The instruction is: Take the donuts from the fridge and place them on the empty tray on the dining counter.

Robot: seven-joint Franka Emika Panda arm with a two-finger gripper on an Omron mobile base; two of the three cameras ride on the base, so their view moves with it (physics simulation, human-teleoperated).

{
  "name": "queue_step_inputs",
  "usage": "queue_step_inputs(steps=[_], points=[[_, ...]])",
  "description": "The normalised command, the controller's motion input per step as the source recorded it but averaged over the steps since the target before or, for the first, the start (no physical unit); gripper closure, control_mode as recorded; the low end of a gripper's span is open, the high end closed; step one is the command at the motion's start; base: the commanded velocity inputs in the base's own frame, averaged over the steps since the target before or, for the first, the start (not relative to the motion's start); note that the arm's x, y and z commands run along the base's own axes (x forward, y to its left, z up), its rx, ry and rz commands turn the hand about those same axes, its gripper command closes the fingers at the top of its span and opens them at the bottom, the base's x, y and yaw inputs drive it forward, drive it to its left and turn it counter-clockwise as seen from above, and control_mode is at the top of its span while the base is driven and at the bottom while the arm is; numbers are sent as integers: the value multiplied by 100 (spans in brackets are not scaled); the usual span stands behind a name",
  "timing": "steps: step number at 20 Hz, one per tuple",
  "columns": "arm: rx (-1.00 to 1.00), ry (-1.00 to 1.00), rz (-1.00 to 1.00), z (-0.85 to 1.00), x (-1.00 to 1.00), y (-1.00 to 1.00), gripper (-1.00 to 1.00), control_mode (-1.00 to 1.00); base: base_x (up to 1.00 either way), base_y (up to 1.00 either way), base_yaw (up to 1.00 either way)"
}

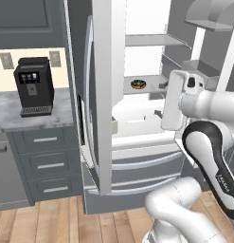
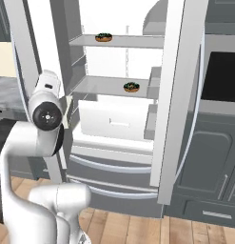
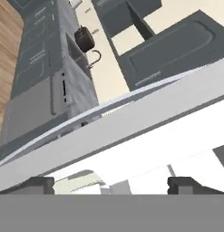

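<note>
The fridge [image 1: 102, 95] stands with both upper doors swung open, showing its white inside. One donut [image 1: 139, 84], with dark icing and sprinkles, lies on the middle shelf. From the right I see that donut [image 2: 131, 86] and a second donut [image 2: 103, 37] on the shelf above. My gripper [image 1: 160, 99] is open and empty, well out in front of the fridge, to the right of the donut and apart from it. In the hand view my gripper [image 3: 112, 185] has its dark tips spread wide, facing the fridge's [image 3: 131, 131] left door edge.
A black coffee machine [image 1: 32, 85] stands on a marble worktop [image 1: 38, 116] over grey drawers [image 1: 47, 163], left of the fridge. A dark oven front [image 2: 222, 76] and grey cabinets [image 2: 209, 157] are on the right. A kettle [image 3: 85, 38] sits on the far counter.
</note>
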Motion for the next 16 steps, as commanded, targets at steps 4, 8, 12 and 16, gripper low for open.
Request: queue_step_inputs(steps=[4,8,12,16], points=[[-38,-42,-23,-25,58,4,-100,-100,0,0,0],[-11,-6,-7,-2,99,3,-100,-100,0,0,0],[0,11,10,5,100,-13,-100,-100,0,0,0],[0,16,14,2,100,3,-100,-100,0,0,0]])
